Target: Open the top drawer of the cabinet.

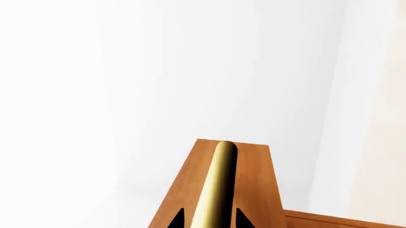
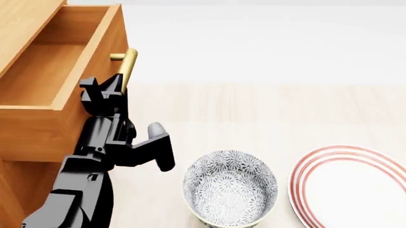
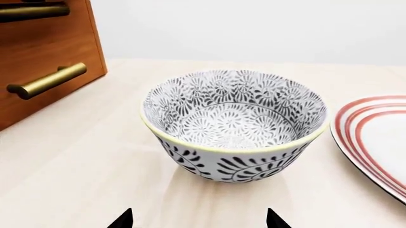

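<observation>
The top drawer [image 2: 38, 71] of the cabinet [image 2: 16, 190] stands pulled out, and its light wood interior shows in the head view. Its brass bar handle [image 2: 127, 64] sticks out from the orange-brown front [image 1: 257, 180]. My left gripper [image 2: 108, 86] is at the handle's near end. In the left wrist view the handle [image 1: 216, 185] runs between the two black fingertips [image 1: 178, 219], which sit tight against it. My right gripper [image 3: 198, 221] is open with only bare table between its fingers. It does not show in the head view.
A black-and-white patterned bowl [image 2: 230, 188] stands on the table right of my left arm, directly ahead of the right gripper [image 3: 235, 123]. A red-ringed white plate [image 2: 355, 185] lies right of the bowl. Lower drawers with brass handles [image 3: 47, 80] face the table.
</observation>
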You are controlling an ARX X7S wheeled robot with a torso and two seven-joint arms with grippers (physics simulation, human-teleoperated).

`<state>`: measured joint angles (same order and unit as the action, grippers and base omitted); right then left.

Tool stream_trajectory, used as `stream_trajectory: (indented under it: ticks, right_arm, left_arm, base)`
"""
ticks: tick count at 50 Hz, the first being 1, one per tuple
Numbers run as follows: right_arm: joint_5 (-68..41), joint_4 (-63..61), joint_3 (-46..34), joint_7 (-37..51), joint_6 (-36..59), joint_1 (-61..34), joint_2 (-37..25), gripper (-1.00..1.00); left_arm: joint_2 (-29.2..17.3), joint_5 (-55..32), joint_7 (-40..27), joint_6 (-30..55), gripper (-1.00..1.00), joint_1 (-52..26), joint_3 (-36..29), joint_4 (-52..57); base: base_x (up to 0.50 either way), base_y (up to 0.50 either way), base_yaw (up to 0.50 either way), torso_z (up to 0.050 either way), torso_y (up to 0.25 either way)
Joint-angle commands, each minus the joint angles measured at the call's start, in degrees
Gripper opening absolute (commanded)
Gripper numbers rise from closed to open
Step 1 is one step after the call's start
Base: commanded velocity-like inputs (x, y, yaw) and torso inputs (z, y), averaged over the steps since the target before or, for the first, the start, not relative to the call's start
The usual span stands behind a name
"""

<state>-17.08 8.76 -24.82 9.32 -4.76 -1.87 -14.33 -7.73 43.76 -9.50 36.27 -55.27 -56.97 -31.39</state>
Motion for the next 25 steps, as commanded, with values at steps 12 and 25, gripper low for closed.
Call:
stream_trajectory:
  ticks: [12,25]
  right_arm:
    - [-0.5,0.9,-0.7,-0.4,-0.6,-0.3,-0.3,1.00]
    - [-0.7,2.1,-1.3,-0.8,-0.7,-0.5,-0.1,1.00]
  left_arm:
    - [4.7,5.4,1.8,1.5,-1.00,2.2,-5.2,7.3]
    - [4.5,-1.4,4.7,3.8,1.00,6.0,2.2,23.2]
  base:
    - [-0.01,0.00,0.00,0.000,0.001]
    - [0.00,0.00,0.00,0.000,0.001]
